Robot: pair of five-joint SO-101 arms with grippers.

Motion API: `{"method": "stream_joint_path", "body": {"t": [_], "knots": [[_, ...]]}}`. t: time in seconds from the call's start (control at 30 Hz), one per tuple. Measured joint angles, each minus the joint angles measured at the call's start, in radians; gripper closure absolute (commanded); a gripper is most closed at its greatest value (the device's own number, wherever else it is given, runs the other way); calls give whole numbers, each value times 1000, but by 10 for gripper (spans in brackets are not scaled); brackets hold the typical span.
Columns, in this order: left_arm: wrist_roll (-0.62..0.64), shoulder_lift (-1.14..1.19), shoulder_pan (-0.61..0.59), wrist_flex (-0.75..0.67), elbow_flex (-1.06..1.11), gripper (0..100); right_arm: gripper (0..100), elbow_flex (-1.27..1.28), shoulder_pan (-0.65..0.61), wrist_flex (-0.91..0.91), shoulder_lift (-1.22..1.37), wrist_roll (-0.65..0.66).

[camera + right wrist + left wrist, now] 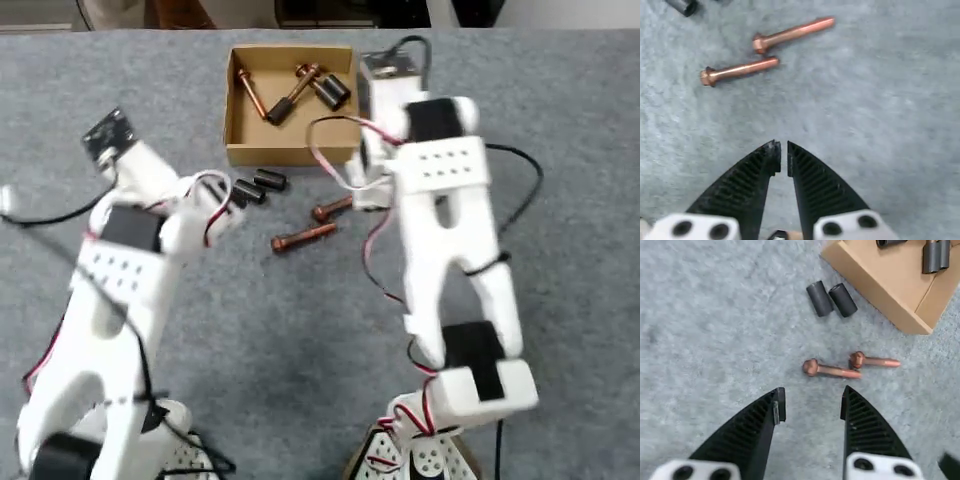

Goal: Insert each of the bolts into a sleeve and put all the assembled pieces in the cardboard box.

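Left gripper (810, 402) stands spread and empty, right gripper (781, 152) nearly closed on nothing; two loose copper-coloured metal bolts (832, 370) near the brown cardboard box (290, 153) may roll away if nudged off-centre.

Box: I have the cardboard box (285, 153) at upper centre of the frame, on the table (560, 120).
Inside: assembled pieces (290, 95) lie in the box (I can't count them surely).
Sleeves: two sleeves (258, 186) lie side by side just below the box's lower left corner.
Bolts: two bolts (303, 238) lie right of and below the sleeves, near centre.
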Motion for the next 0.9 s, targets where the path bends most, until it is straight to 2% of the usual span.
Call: {"method": "stream_joint_path", "body": {"t": [0.17,0.37,0.53,0.67,0.9], "knots": [[21,227,21,6,-106,810,971,95,89,2,-80,150],[34,365,181,161,-259,810,971,172,213,-48,-84,173],[127,474,288,218,-407,810,971,192,269,-75,-74,175],[207,643,278,230,-486,811,971,193,299,-83,-60,175],[347,933,167,236,-750,811,971,195,302,-94,-15,175]]}}
